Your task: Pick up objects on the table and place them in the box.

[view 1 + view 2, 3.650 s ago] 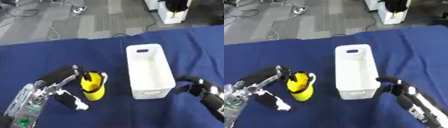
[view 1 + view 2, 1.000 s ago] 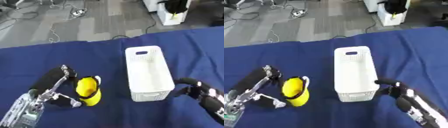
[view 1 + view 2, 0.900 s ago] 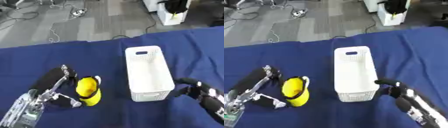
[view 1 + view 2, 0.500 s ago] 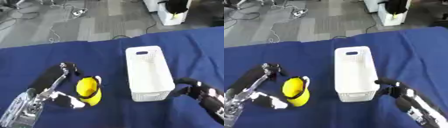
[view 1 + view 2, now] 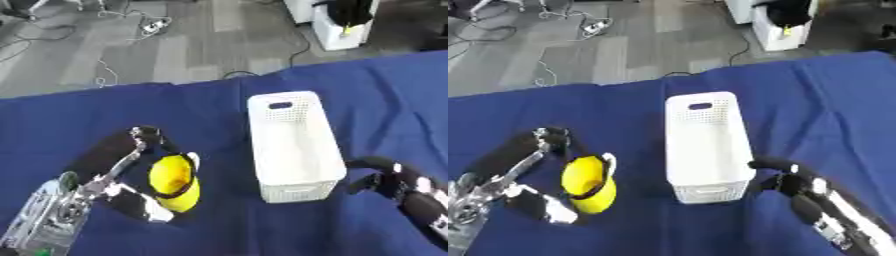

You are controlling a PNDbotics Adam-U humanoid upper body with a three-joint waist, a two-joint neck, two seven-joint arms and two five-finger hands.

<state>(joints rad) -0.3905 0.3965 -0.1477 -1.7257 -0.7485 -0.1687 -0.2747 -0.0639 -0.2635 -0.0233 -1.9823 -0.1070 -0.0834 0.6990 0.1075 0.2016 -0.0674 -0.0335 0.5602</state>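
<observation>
We see a blue-covered surface [image 5: 105, 115] filling the lower two thirds of the frame, with grey floor and cables beyond it at the top. A white perforated box [image 5: 292, 145] stands upright just right of centre, its long side running away from us, and nothing shows inside it. In the lower left, the left robot hand [image 5: 131, 175] wraps around a yellow object with a dark band [image 5: 173, 182]: its fingers curl over the top edge near the frame's left-centre, and its thumb lies below the object, so it is clamped on it. The object sits just beside the box's left wall, apart from it. In the lower right, the right robot hand [image 5: 785, 177] rests with fingers curled, close to the box's near right corner; we cannot tell whether it touches the box.
</observation>
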